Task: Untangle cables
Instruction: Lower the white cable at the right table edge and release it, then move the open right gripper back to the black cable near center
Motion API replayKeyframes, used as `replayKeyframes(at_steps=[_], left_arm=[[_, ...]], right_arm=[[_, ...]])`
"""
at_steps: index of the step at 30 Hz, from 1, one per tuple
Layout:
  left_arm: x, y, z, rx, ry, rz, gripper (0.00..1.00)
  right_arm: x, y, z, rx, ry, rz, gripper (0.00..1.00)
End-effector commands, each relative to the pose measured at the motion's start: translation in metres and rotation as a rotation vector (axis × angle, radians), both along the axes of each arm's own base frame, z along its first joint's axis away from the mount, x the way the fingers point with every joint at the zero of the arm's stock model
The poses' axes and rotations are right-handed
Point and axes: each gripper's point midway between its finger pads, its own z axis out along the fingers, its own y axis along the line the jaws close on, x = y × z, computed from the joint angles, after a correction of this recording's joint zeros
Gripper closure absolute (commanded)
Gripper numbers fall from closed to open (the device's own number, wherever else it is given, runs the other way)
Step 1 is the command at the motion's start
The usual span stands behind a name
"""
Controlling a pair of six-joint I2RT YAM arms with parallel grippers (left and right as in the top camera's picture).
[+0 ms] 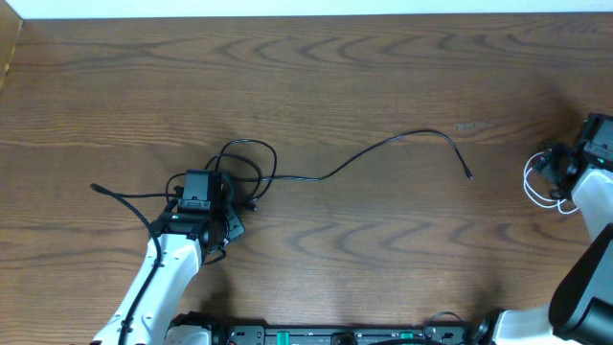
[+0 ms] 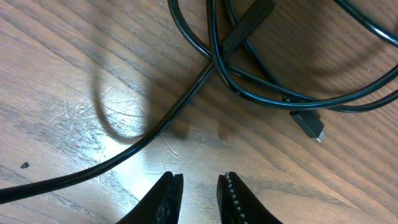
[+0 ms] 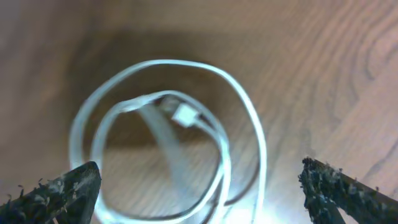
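The left gripper (image 2: 199,184) hung low over the knot of black cables (image 2: 214,62) at the near left of the wooden table (image 1: 335,67). Its jaws were parted by only a narrow gap, with bare wood showing between them and nothing in their hold. In the left wrist view several black strands crossed just ahead of the fingertips, and a small plug (image 2: 308,124) lay loose beside them. The placement suggested the arm was lined up to pinch one strand out of the crossing rather than lift the whole bundle.

One long black cable (image 1: 383,146) ran from that knot in a shallow curve toward the right, its free end resting on open wood well apart from everything else. It looked largely drawn clear, though its near end stayed looped into the tangle.

At the far right edge the right gripper (image 3: 199,177) stood with its jaws spread wide above the white cable (image 3: 163,62), which lay coiled in two loose rings on the table, its plug inside the coil. The gripper held nothing. The white cord sat well apart from the black ones, apparently because it had been set aside on its own. The remaining work, by this reading, lay in the black knot under the left arm.
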Motion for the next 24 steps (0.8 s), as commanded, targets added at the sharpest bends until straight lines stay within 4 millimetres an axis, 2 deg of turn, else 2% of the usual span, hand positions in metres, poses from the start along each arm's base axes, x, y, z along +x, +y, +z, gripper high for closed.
replayKeyframes(at_steps=[1,2,3,4,6,7,10,13,16,21,24], left_arm=[[-0.002,0.004,-0.001,0.016,0.006,0.010,0.75],[-0.002,0.004,-0.001,0.016,0.006,0.010,0.75],[-0.002,0.004,-0.001,0.016,0.006,0.010,0.75],[-0.002,0.004,-0.001,0.016,0.006,0.010,0.75],[-0.002,0.004,-0.001,0.016,0.006,0.010,0.75],[-0.002,0.004,-0.001,0.016,0.006,0.010,0.69],[-0.002,0.004,-0.001,0.016,0.006,0.010,0.55],[-0.002,0.004,-0.001,0.016,0.006,0.010,0.49],[-0.001,0.004,-0.001,0.016,0.005,0.010,0.42],[0.000,0.004,-0.001,0.016,0.000,0.010,0.41],[0.000,0.004,-0.001,0.016,-0.002,0.010,0.40]], right_arm=[[0.030,0.026,0.060,-0.070,-0.143,0.095,0.01],[0.034,0.040,0.069,-0.063,-0.166,0.135,0.01],[0.039,0.062,0.078,-0.030,-0.198,0.201,0.01],[0.042,0.080,0.082,0.006,-0.217,0.253,0.01],[0.045,0.127,0.086,0.126,-0.241,0.394,0.01],[0.044,0.144,0.085,0.174,-0.240,0.441,0.01],[0.031,0.213,0.075,0.396,-0.197,0.620,0.01],[0.015,0.263,0.063,0.585,-0.150,0.683,0.01],[0.006,0.292,0.052,0.638,-0.103,0.728,0.01],[-0.006,0.333,0.035,0.647,-0.018,0.836,0.01],[-0.011,0.347,0.025,0.650,0.020,0.871,0.01]])
